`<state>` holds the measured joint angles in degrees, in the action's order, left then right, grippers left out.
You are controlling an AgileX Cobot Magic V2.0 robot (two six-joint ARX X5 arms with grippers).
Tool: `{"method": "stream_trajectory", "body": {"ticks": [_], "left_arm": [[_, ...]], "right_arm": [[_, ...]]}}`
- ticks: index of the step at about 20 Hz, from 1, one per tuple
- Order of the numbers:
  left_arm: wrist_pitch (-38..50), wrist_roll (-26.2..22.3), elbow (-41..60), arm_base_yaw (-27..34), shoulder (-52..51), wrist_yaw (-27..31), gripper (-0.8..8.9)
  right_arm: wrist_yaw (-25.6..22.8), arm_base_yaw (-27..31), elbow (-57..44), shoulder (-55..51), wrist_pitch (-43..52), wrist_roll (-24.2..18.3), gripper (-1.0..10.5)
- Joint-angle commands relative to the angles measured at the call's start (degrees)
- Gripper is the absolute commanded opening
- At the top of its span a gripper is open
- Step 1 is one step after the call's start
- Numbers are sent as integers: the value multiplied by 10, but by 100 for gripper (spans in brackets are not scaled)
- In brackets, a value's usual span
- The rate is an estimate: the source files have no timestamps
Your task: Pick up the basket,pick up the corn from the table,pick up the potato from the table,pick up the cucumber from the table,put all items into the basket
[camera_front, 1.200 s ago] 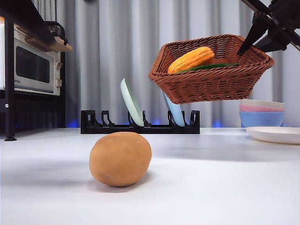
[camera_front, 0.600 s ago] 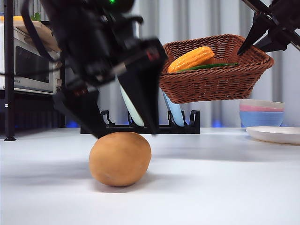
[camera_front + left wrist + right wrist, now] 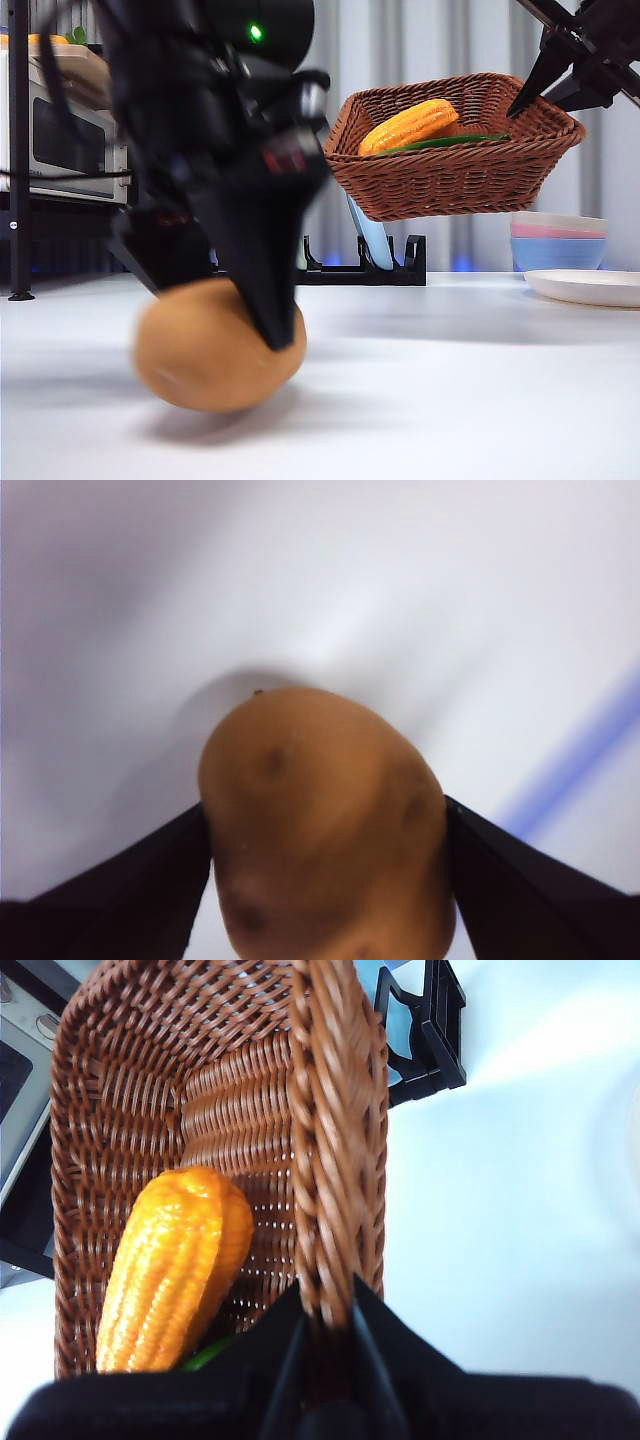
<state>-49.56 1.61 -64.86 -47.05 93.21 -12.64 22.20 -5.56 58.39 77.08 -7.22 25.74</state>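
The tan potato (image 3: pixel 215 350) is just off the white table (image 3: pixel 450 400), blurred by motion. My left gripper (image 3: pixel 215 305) straddles it from above. In the left wrist view the potato (image 3: pixel 325 780) fills the gap and both black jaws press its sides, so the left gripper (image 3: pixel 325 815) is shut on it. The brown wicker basket (image 3: pixel 450 180) hangs tilted in the air at upper right, and my right gripper (image 3: pixel 545 85) is shut on its braided rim (image 3: pixel 330 1110). Inside lie the orange corn (image 3: pixel 408 125) (image 3: pixel 170 1260) and the thin green cucumber (image 3: pixel 450 142), only its tip (image 3: pixel 205 1357) showing in the right wrist view.
A black dish rack (image 3: pixel 385 272) with a pale blue plate (image 3: pixel 372 235) stands at the back. Stacked pink and blue bowls (image 3: pixel 558 245) and a white plate (image 3: pixel 590 287) sit at the right. A microwave (image 3: pixel 65 145) on a dark shelf stands at the left.
The left arm came down from the upper left onto the potato and its jaws closed around it. The potato shifted a little to the left. Basket and right gripper held still.
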Motion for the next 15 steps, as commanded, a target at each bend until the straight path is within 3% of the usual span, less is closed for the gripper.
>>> {"method": "stream_trajectory", "body": {"ticks": [1, 3, 4, 6, 7, 9, 10, 12, 15], "left_arm": [[-81, -118, -38, -2, -40, -158, -8], [-121, -171, -80, -2, -80, -290, -8], [-111, -173, -102, -2, -101, -323, -8], [-54, -148, -149, -2, -131, -309, -8], [-17, -119, -172, -2, -139, -272, -8], [58, -58, -208, -2, -141, -142, -8], [101, -39, -212, -2, -141, -62, -8], [153, -32, -212, -2, -130, 43, -8], [146, -32, -212, -2, -93, 97, -8]], "right_arm": [[21, -2, 2, -2, 14, 8, -11], [34, -10, 2, -2, 12, 8, -11], [34, -17, 2, -2, 10, 8, -11], [34, -35, 2, -2, 2, 8, -11], [34, -47, 2, -2, -2, 8, -11], [33, -74, 2, -2, -6, 4, -11], [32, -89, 2, -2, -6, 4, -11], [29, -112, 2, -2, -6, 4, -11], [29, -137, 2, -2, -6, 5, -11]]}}
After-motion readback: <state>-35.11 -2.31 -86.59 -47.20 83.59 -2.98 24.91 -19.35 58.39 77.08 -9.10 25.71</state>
